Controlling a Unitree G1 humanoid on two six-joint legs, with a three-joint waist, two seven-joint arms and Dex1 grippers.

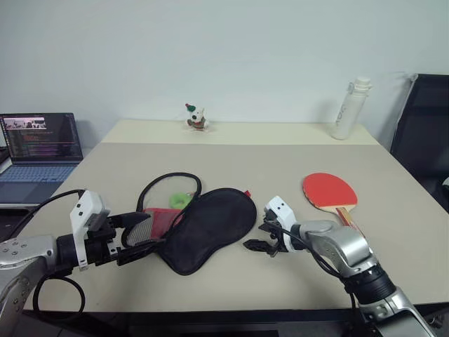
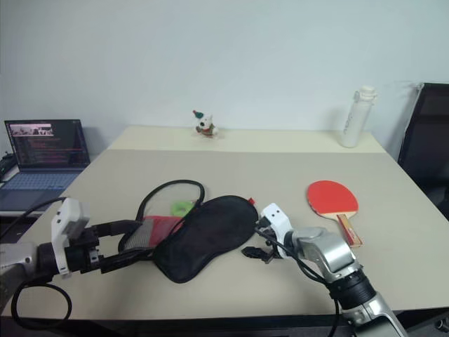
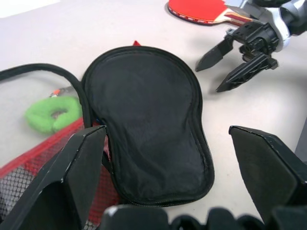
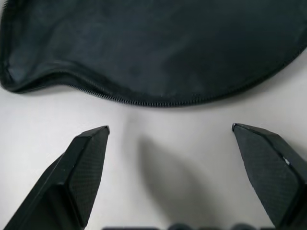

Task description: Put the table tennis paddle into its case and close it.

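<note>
Both grippers are gaping wide and empty, the left gripper (image 1: 137, 239) and right gripper (image 1: 261, 235) flanking the centre-frame case (image 1: 210, 226), seemingly to open it; the table tennis paddle (image 1: 331, 193) is waiting at right.

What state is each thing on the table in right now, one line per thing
case: flat on the table, black side up, its red mesh flap folded open beside it.
table tennis paddle: outside the case, lying red face up.
left gripper: open, at the red mesh flap.
right gripper: open, empty, just short of the case's edge.
laptop: lid up, screen lit.
white bottle: upright, capped.
small figurine: standing.
</note>
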